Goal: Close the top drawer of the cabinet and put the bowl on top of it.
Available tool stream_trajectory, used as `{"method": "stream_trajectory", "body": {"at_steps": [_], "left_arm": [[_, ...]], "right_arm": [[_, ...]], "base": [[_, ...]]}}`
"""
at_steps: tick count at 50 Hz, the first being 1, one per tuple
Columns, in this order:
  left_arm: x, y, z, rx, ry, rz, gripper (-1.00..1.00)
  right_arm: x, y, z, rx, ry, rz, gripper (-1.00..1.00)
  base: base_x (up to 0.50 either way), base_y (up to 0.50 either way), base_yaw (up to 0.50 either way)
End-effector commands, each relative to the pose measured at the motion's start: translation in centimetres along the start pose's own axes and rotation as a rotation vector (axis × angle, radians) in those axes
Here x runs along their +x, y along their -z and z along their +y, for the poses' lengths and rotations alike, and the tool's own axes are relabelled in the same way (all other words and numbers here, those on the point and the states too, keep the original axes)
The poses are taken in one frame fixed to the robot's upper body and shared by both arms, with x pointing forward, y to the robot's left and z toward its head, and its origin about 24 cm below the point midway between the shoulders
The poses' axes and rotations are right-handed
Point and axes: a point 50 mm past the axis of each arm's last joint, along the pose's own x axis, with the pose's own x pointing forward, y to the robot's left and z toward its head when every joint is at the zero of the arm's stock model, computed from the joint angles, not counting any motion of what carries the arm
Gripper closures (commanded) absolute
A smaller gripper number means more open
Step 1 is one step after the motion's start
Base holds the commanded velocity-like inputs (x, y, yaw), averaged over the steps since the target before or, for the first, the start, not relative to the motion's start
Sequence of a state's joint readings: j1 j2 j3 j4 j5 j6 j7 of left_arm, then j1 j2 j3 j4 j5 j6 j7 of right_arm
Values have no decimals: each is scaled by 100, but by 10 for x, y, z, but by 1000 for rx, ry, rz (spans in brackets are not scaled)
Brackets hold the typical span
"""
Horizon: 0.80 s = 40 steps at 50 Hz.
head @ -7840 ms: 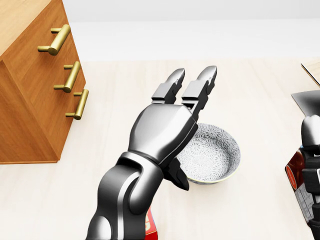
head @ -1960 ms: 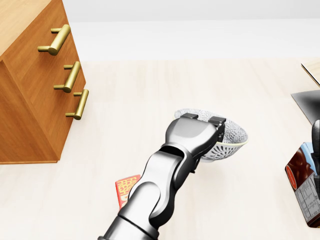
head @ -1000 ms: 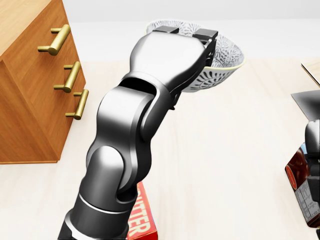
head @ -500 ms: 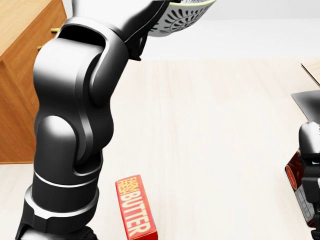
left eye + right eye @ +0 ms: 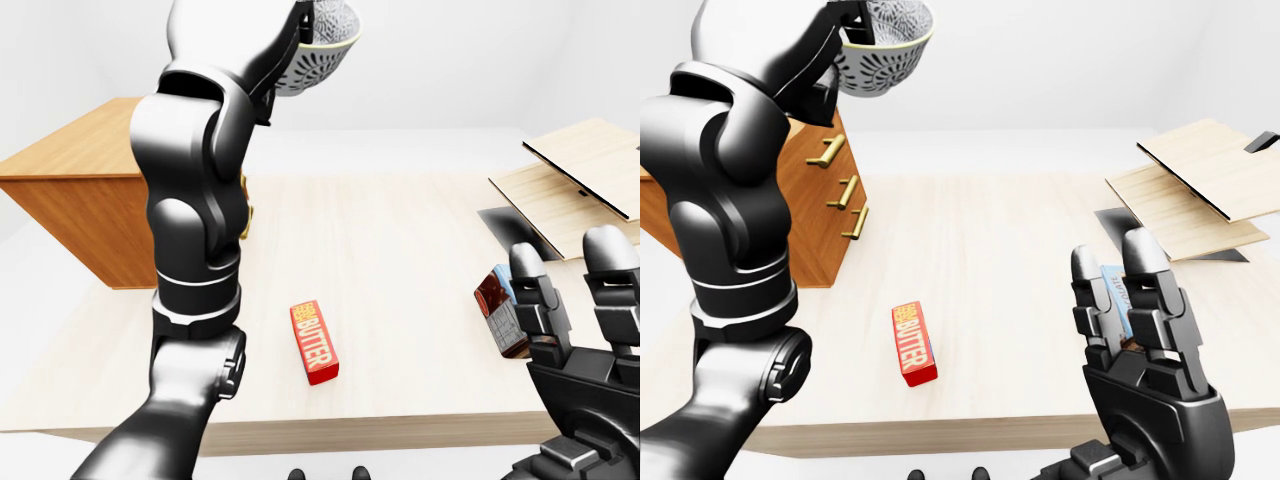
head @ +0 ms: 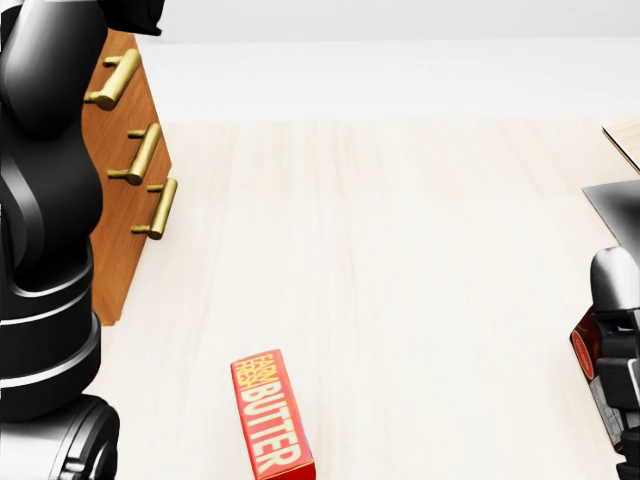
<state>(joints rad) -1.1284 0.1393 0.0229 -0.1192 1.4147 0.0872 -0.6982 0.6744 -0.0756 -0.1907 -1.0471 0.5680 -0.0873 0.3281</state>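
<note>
A patterned grey-white bowl [image 5: 885, 45] hangs high above the table, held in my left hand [image 5: 852, 22], whose fingers are shut over its rim. It hovers near the drawer side of the wooden cabinet [image 5: 85, 190], well above its top. In the head view the bowl is out of sight and only the raised left arm fills the left edge. The cabinet's three brass handles [image 6: 140, 152] line up, and the top drawer [image 5: 826, 150] looks flush with the others. My right hand [image 5: 1130, 290] stands open, fingers upright, near the table's lower right edge and holds nothing.
A red butter box [image 6: 270, 415] lies on the light wooden table [image 6: 400, 250] near its lower edge. A small dark packet [image 5: 497, 310] rests beside my right hand. Stacked wooden boards [image 5: 575, 180] and a dark flat sheet [image 5: 505, 222] occupy the right.
My left hand closed on the bowl, lifted it off the table and swung it up and left toward the cabinet, out of the head view's top. The right hand stayed put.
</note>
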Motion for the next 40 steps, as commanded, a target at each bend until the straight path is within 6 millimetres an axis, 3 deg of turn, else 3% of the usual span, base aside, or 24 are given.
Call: {"method": "stream_trajectory", "body": {"at_steps": [1,32,40], "left_arm": [[-4,31,10,13,-22,53,100],[-15,90,29,25,-22,142,100],[-20,102,26,17,-2,158,100]], "right_arm": [[0,-1,0,-4,-1,-12,-100],[2,3,6,-11,-13,-11,-100],[1,4,7,-12,-16,-8,-100]], "base": [[0,0,0],[0,0,0],[0,0,0]]}}
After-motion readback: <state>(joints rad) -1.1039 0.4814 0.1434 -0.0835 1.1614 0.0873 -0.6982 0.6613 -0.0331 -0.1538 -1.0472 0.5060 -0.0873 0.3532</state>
